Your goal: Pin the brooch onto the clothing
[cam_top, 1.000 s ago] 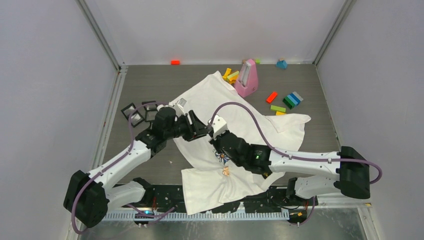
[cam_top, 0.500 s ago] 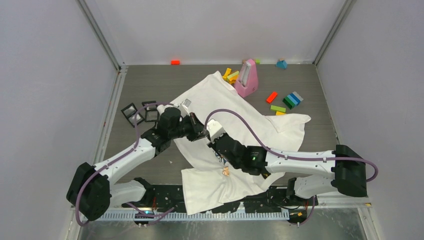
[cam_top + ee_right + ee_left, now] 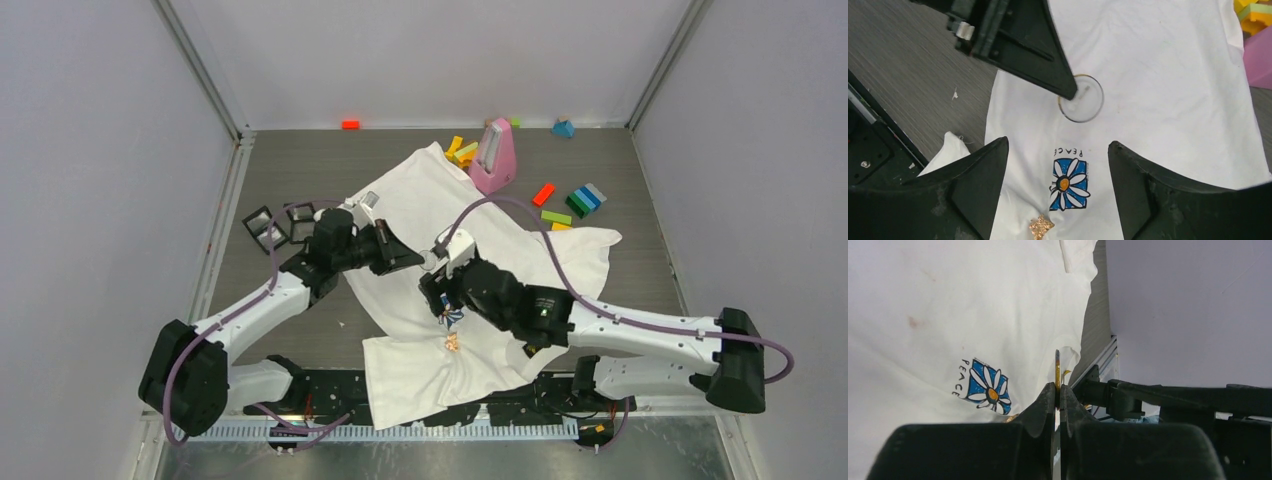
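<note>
Two grippers meet over the shirt (image 3: 420, 190), which lies spread and rumpled on the table (image 3: 300, 170), running from the near edge between the arms out toward the far side. The left gripper (image 3: 1058, 392) has its jaws pressed together on the rim of the brooch (image 3: 1085, 105), which I take to be the thin clear disc with a gold rim. It is held roughly flat, well above the cloth, a little beyond the daisy print (image 3: 1068, 182). The right gripper (image 3: 1058, 145) hovers over that print with its jaws wide apart and nothing between them. A small gold piece (image 3: 1040, 226) lies on the cloth just beside the daisy; what it is I cannot tell. The brooch looks light, stiff and slick, so a grip at the rim seems right, since it leaves the face and back free. A short bar shows across the disc, perhaps the pin, though whether it is open is too small to see. The shirt is soft, limp and light: it will likely bunch or slide under a push rather than resist a pin. Probably the free gripper should pinch a fold, or press the cloth flat, close by the daisy, giving the pin something taut to bite.
</note>
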Robot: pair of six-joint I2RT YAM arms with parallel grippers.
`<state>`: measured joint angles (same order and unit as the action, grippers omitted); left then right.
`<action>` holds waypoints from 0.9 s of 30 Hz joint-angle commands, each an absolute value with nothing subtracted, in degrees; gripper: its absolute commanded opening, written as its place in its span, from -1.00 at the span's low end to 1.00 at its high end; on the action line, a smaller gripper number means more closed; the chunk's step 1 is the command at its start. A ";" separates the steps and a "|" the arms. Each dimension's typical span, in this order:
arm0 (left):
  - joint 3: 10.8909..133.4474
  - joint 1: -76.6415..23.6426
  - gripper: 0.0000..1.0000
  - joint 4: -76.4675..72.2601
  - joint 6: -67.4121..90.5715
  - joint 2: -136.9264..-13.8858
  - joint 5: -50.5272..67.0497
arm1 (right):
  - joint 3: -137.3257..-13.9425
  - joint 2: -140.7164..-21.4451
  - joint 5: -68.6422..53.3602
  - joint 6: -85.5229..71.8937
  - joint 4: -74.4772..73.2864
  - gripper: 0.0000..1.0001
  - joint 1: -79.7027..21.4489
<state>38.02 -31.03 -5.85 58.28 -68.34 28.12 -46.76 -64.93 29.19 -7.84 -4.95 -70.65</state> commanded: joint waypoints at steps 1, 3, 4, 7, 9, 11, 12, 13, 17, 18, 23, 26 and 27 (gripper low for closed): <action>39.15 -26.27 -1.00 -9.57 51.89 -66.57 39.93 | -47.76 -58.82 11.49 -16.41 -11.02 0.57 -61.35; 40.52 -25.43 -1.00 -8.91 49.36 -66.83 45.61 | -47.28 -56.81 0.13 -18.78 -11.84 0.58 -55.42; 41.63 -25.40 -1.00 -7.71 47.76 -67.02 48.94 | -47.20 -56.00 -6.89 -19.41 -12.11 0.56 -51.89; 45.20 -25.46 -1.00 -1.02 41.62 -67.01 58.61 | -47.35 -55.40 -18.51 -21.98 -12.90 0.50 -46.43; 47.09 -25.49 -1.00 4.73 36.60 -65.99 62.15 | -47.39 -55.52 -27.85 -23.49 -12.62 0.43 -43.53; 48.05 -25.49 -1.00 7.75 33.49 -64.51 65.82 | -47.53 -55.73 -33.10 -24.91 -11.86 0.39 -42.11; 48.27 -25.49 -1.00 8.34 32.72 -63.85 67.32 | -47.54 -55.81 -34.52 -25.89 -11.51 0.37 -41.84; 48.44 -25.49 -1.00 8.94 32.09 -63.30 68.87 | -47.59 -56.05 -37.26 -26.35 -10.72 0.35 -41.79; 49.49 -25.76 -1.00 13.89 28.42 -62.75 73.09 | -46.51 -56.50 -44.19 -31.28 -4.87 0.23 -41.75; 49.64 -26.06 -1.00 15.11 27.49 -62.71 73.57 | -46.32 -56.51 -44.95 -32.72 -3.22 0.21 -41.75; 49.65 -28.66 -1.00 15.62 26.29 -62.75 74.41 | -46.30 -57.27 -46.77 -34.59 -1.87 0.06 -41.74; 49.83 -29.94 -1.00 15.64 26.00 -63.28 74.52 | -46.23 -58.48 -47.65 -35.02 -1.39 -0.03 -41.82; 49.91 -30.31 -1.00 15.64 25.94 -63.40 74.50 | -46.12 -58.77 -47.82 -35.17 -1.27 -0.04 -41.83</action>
